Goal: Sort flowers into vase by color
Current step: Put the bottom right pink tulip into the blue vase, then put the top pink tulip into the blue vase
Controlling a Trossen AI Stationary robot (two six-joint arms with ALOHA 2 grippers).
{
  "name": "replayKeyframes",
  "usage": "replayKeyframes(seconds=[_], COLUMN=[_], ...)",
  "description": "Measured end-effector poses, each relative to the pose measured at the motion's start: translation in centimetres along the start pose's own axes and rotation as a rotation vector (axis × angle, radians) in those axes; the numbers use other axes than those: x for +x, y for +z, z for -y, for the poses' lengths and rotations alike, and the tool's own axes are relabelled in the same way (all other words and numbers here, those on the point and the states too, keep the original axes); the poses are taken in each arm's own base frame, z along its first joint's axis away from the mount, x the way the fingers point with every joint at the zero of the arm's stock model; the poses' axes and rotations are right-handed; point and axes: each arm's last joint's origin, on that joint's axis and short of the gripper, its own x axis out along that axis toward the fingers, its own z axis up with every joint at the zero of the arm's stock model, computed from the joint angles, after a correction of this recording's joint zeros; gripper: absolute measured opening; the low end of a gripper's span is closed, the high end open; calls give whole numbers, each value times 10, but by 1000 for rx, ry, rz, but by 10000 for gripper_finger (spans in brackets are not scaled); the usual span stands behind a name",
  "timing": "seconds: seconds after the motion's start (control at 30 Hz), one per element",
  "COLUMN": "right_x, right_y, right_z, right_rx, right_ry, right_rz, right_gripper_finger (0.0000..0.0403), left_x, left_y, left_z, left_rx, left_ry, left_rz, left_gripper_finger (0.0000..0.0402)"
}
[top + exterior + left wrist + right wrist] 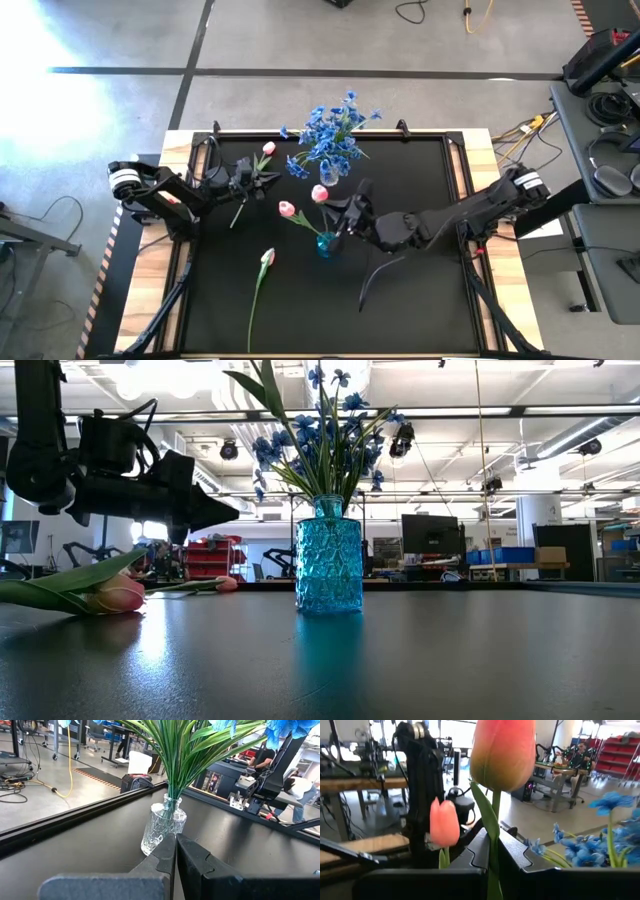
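A spray of blue flowers (330, 135) stands in a clear glass vase (162, 825) at the table's far middle. Nearer stands a teal vase (325, 244), and a pink tulip (287, 209) leans out of it to the left. My right gripper (343, 215) hovers by the teal vase, shut on another pink tulip (319, 193). My left gripper (268, 180) is shut and empty at the far left, pointing at the clear vase. Under it a tulip (268, 148) lies flat on the table. Another tulip (266, 258) lies near the front. My right gripper pinches the tulip's green stem (493, 827) between its two fingers, a little below the bud. The fingers come in level from the table's right and lie across the stem. The tulip stands upright with its bud (502, 752) above the fingers. Its lower end is hidden by the gripper.
A dark curved cable hangs from my right arm over the black tabletop right of the teal vase. Raised black rails (330, 133) frame the table. The near middle and near right of the tabletop (420, 300) are bare.
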Motion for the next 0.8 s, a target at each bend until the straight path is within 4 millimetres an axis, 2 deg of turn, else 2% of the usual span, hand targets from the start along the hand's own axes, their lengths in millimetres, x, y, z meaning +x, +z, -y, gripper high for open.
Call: replayKeyframes(seconds=[0.23,0.43,0.6,0.8], right_x=[15,28,26,13], right_y=[-28,-52,-52,-47], right_z=[-12,-15,-14,-1], right_rx=[-109,-150,-155,-115], right_ry=[-6,-79,-92,-73], right_rz=[-56,-106,-123,-234], right_gripper_finger=[25,77,136,193], left_x=[0,0,0,0], left_y=[0,0,0,-1], left_z=[0,0,0,0], left_rx=[0,0,1,4], left_ry=[0,0,0,1], left_rz=[0,0,-1,-6], left_gripper_finger=[0,0,0,0])
